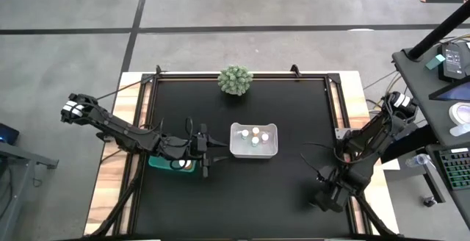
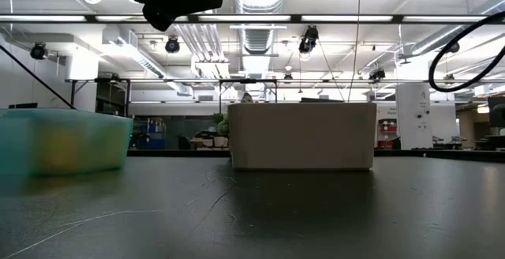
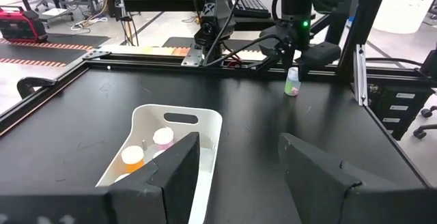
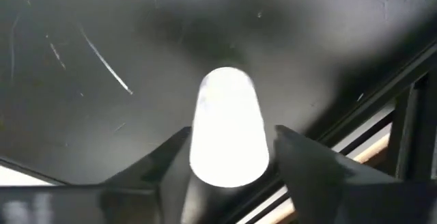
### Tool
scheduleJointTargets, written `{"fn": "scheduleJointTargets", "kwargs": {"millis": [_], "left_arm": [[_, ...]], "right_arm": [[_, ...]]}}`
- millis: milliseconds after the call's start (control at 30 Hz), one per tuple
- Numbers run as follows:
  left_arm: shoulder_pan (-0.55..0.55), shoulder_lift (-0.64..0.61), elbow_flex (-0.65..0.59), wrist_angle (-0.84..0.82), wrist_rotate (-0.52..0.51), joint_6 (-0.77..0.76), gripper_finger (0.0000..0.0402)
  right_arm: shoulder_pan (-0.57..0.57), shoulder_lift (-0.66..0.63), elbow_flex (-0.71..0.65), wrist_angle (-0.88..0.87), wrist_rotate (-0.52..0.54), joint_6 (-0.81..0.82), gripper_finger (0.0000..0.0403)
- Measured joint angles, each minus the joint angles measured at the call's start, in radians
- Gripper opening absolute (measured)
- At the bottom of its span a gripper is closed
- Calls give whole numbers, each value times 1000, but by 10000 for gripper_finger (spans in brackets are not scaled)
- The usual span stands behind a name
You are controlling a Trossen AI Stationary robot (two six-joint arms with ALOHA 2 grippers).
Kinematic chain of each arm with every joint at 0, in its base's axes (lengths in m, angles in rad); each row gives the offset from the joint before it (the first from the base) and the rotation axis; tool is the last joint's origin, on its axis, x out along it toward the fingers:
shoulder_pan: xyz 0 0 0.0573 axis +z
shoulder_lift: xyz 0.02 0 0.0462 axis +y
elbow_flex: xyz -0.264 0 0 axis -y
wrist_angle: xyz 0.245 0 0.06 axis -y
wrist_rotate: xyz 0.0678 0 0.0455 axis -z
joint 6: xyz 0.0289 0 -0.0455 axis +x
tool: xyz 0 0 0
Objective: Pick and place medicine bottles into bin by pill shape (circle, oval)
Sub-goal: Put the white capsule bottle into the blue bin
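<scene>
A small medicine bottle [image 4: 229, 115] with a white cap and clear body stands upright near the table's near right corner. My right gripper [image 1: 323, 197] is shut on it from above; the left wrist view shows the bottle [image 3: 292, 84] from afar. A white bin [image 1: 235, 149] at mid-table holds several medicine bottles [image 1: 255, 132]. My left gripper [image 3: 239, 138] hovers open and holds nothing, just left of the white bin and over the edge of a teal bin [image 1: 165, 164]. My right gripper pinches the bottle between its two fingers, one on each side of the upper part [image 4: 201, 156]. The fingers come from above, pointing steeply down. The bottle stays upright; I cannot tell whether its base [image 3: 292, 93] rests on the table or hangs just above it.
A green spiky ball plant [image 1: 235, 81] sits at the table's far edge. Black frame rails [image 1: 334, 109] run along the table's sides. Cables trail from the right arm [image 1: 312, 153]. In the low view, the teal bin [image 2: 63, 140] and white bin [image 2: 300, 137] stand side by side.
</scene>
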Motion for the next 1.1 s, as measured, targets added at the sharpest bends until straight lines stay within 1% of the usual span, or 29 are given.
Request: {"fn": "scheduleJointTargets", "kwargs": {"millis": [133,200,333,433,500,600,700,833,967,1100], "left_arm": [[0,0,-3,0,0,1,185],[0,0,-3,0,0,3,185],[0,0,-2,1,0,3,185],[1,0,-2,1,0,3,185],[1,0,-2,1,0,3,185],[1,0,0,7,0,1,185],[-1,0,-3,29,0,-24,185],[-17,3,-5,27,-1,-81,185],[-58,17,-6,29,0,-106,185],[-81,42,-6,80,-5,-133,185]], "right_arm": [[0,0,0,7,-1,-10,143],[-2,0,5,4,0,-25,126],[-19,-7,53,-6,16,-45,126],[-56,-11,120,-88,28,-87,129],[-90,-11,172,-148,64,-142,140],[-159,-12,251,-206,153,-291,149],[-254,-12,322,-214,208,-494,143],[-400,-2,423,-214,197,-789,133],[-538,16,514,-208,179,-1056,134],[-657,63,590,-207,164,-1328,135]]}}
